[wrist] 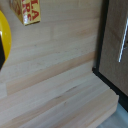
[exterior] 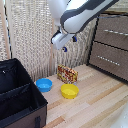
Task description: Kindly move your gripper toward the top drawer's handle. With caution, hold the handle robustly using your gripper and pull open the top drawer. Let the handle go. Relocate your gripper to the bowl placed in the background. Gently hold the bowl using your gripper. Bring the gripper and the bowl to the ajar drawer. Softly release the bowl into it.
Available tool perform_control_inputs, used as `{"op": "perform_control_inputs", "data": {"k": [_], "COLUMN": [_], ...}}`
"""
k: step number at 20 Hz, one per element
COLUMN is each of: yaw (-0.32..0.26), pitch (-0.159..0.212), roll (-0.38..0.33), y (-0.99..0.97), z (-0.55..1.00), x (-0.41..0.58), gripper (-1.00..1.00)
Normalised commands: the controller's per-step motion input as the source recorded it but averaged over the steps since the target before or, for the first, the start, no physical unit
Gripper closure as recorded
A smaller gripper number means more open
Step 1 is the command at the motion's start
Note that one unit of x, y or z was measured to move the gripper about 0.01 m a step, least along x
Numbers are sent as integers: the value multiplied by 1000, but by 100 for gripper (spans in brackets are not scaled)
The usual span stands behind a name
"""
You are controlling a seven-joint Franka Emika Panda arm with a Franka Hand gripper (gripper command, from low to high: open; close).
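Scene holdings, single-arm rig over a pale wooden table top. Item one: the gripper [exterior: 68, 44], white and boxy with dark-blue fingers [exterior: 65, 49], hanging in the air above the table top, well apart from the dresser and holding nothing; the fingers are wide apart, and they do not show in the wrist view. Item two: the top drawer [exterior: 116, 31], at the exterior view's right, its grey-brown front flush with the dark frame, judged shut. Item three: the handle [exterior: 116, 32], a slim silver bar lying horizontal across the drawer front, untouched; a silver bar [wrist: 123, 44] also shows at the edge of the wrist view, though which drawer it belongs to cannot be told. A second drawer [exterior: 109, 59] sits below with a like bar. Item four: the bowl [exterior: 44, 84], bright blue, resting upright on the table top near the wicker screen [exterior: 30, 35], just beside a black fabric box [exterior: 17, 95]. Near it stand a yellow bowl [exterior: 69, 90] and a red-and-yellow carton [exterior: 67, 74]. Judgement: the task stands at its first step, the approach to the handle; the bowl stays put because the drawer must be opened before there is anywhere to set it.
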Motion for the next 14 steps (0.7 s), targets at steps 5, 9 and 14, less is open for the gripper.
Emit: {"op": "perform_control_inputs", "data": {"k": [5, 9, 14], "yaw": [40, 28, 30], "pitch": [37, 32, 9], "roll": [-375, -375, -369], "y": [0, 0, 4], "z": [0, 1, 104], "x": [227, 281, 317], "gripper": [-100, -100, -100]}}
